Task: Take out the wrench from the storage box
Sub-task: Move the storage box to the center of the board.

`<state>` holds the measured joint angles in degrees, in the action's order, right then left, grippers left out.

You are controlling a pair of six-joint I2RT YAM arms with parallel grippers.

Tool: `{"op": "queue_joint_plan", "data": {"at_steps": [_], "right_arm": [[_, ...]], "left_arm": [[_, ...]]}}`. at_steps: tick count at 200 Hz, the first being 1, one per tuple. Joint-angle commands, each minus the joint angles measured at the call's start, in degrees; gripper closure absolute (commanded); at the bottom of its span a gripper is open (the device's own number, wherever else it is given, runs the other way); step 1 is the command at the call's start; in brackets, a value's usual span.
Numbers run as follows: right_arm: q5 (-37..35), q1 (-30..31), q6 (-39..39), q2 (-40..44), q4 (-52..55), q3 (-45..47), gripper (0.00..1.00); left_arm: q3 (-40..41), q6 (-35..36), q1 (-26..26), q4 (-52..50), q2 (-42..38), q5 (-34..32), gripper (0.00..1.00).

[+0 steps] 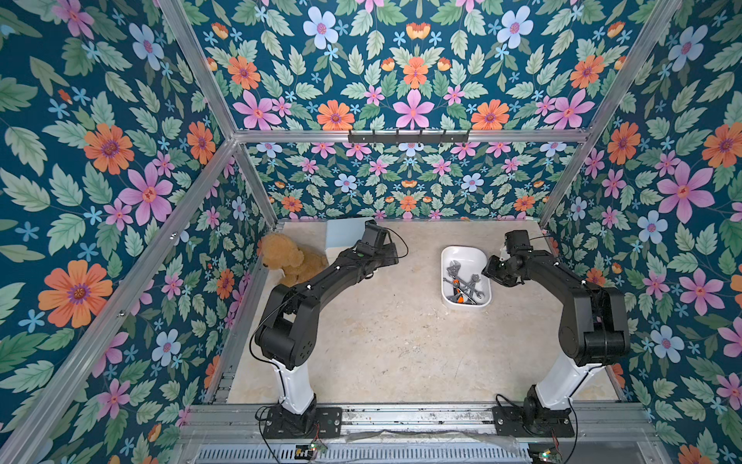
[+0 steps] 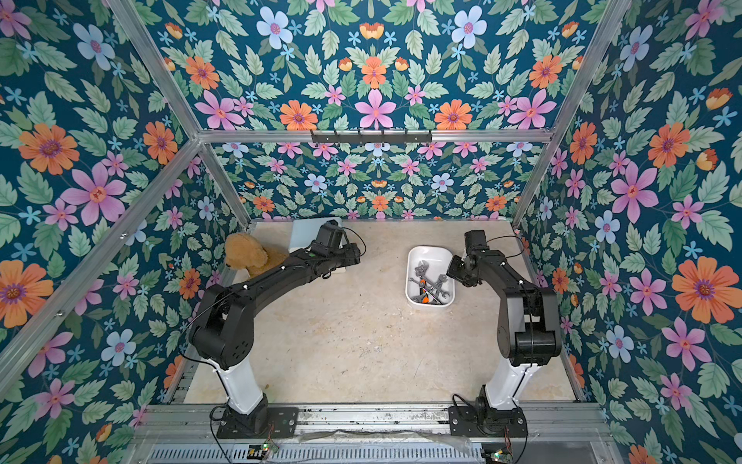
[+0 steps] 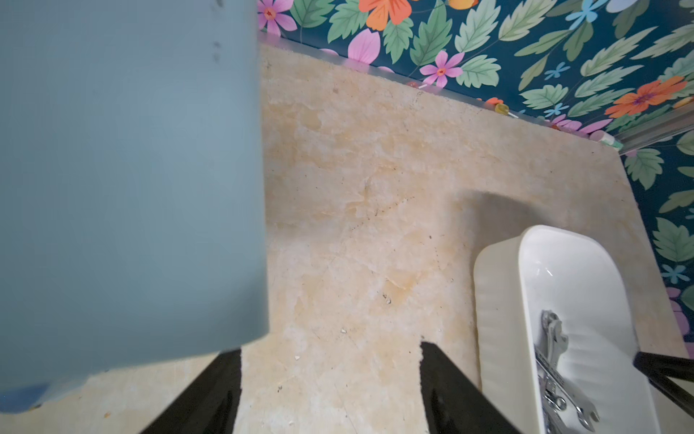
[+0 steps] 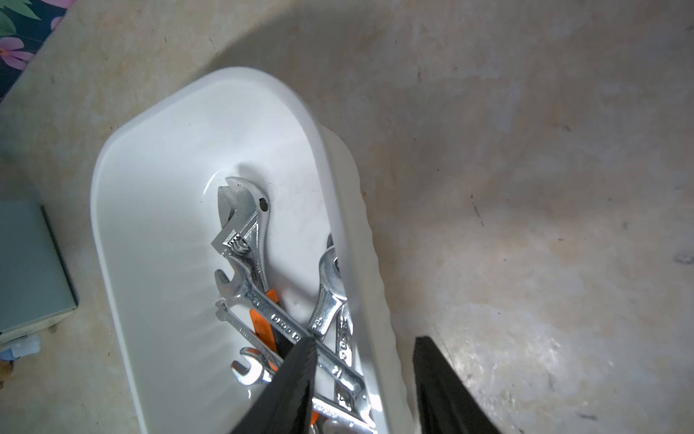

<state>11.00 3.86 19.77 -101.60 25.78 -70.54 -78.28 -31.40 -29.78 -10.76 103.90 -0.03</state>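
Right gripper [image 4: 366,340] shows at the bottom of the right wrist view with its jaws apart, gripping nothing. One finger [image 4: 296,375] lies over the wrenches [image 4: 285,323] inside the storage box [image 4: 157,180], and its mate is outside the ribbed wall, which runs between them. In both top views the wrenches lie crossed in the lower half of the white box, and an adjustable wrench [image 4: 244,221] reaches farthest toward its bare upper end. The box sits right of centre on the beige table [image 1: 401,341]. Left gripper [image 3: 328,347], also open and empty, hangs over bare table beside a pale blue-topped cabinet [image 3: 127,169]. A brown teddy bear [image 1: 281,257] sits at the table's left edge.
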Motion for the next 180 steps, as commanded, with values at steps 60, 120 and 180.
{"op": "queue_joint_plan", "data": {"at_steps": [60,120,180], "right_arm": [[2.2,0.7,-1.5,-1.1,-0.3,0.1,0.76],[0.2,4.7,-1.1,-0.3,0.1,-0.2,0.86],[-1.5,10.8,-0.9,-0.4,-0.5,-1.1,0.9]], "left_arm": [[-1.7,-0.9,-2.5,-0.3,-3.6,1.4,0.23],[-0.4,-1.4,-2.5,-0.3,-3.5,1.7,0.23],[3.3,-1.6,-2.4,0.9,-5.6,1.1,0.23]]}}
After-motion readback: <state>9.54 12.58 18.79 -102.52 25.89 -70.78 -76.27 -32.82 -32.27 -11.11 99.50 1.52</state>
